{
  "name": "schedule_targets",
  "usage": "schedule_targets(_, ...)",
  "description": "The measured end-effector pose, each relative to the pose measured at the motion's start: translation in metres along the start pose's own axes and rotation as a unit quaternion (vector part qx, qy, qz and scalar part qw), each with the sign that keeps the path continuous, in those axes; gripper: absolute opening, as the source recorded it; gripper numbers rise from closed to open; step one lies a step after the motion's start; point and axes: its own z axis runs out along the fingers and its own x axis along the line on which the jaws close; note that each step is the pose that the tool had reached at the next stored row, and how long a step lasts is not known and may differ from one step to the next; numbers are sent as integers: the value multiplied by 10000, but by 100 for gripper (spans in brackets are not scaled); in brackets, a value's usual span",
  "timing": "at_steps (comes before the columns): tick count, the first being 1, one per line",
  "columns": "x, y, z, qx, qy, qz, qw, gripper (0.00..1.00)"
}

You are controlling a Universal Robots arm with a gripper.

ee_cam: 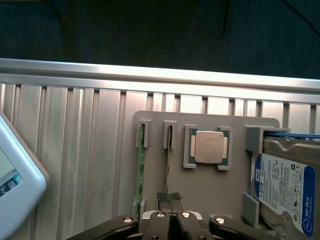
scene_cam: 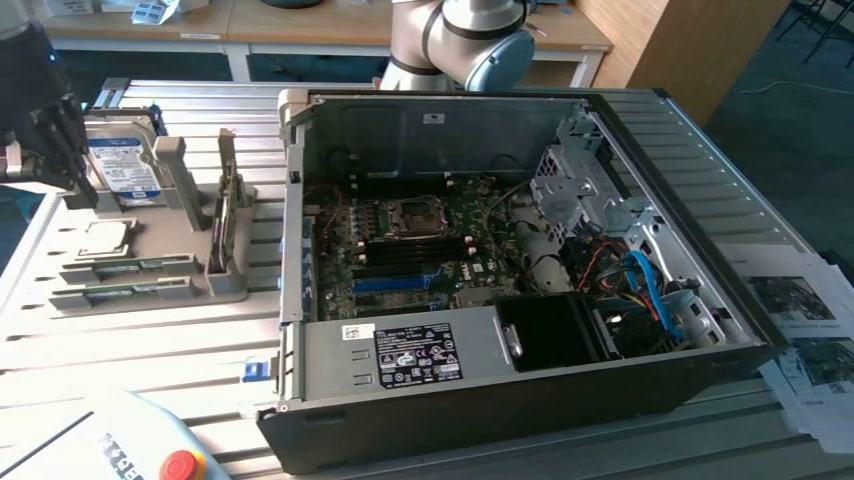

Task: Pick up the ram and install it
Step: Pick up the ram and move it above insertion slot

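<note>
Aluminium slats make up the tabletop, with wooden desks behind it and dark carpet around it. One open computer case lies on the tabletop, its motherboard facing up. The single arm rises behind the case. Toward the exterior view's left sits one grey tray. Nearer the camera there is one pale pendant with a red button. Printed sheets lie on the exterior view's right, beside the case.

The tray carries one blue-labelled hard drive, then one square processor in its recess. Next come two ram sticks standing on edge in separate slots. One stick is just beside the processor, and the other, showing more green, is nearer the pendant.

The gripper hangs above the tray with its two pads pressed together. In the wrist view it lines up with the stick next to the processor. Both sticks sit in their slots, well apart from the case.
</note>
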Motion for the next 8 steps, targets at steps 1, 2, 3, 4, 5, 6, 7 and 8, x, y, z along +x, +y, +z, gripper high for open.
schedule_targets(1, -1, 0, 18, 0, 0, 0, 10000, 10)
schedule_targets(2, -1, 0, 37, -1, 0, 0, 10000, 10)
schedule_targets(3, -2, 0, 55, -1, -1, 0, 10000, 10)
schedule_targets(4, -2, 1, 74, 0, 0, 0, 10000, 10)
schedule_targets(5, -2, 1, 91, 0, 0, 0, 10000, 10)
schedule_targets(6, -3, 1, 110, 0, 0, 0, 10000, 10)
schedule_targets(7, -3, 2, 128, 0, 0, 0, 10000, 10)
schedule_targets(8, -4, 2, 145, 0, 0, 0, 10000, 10)
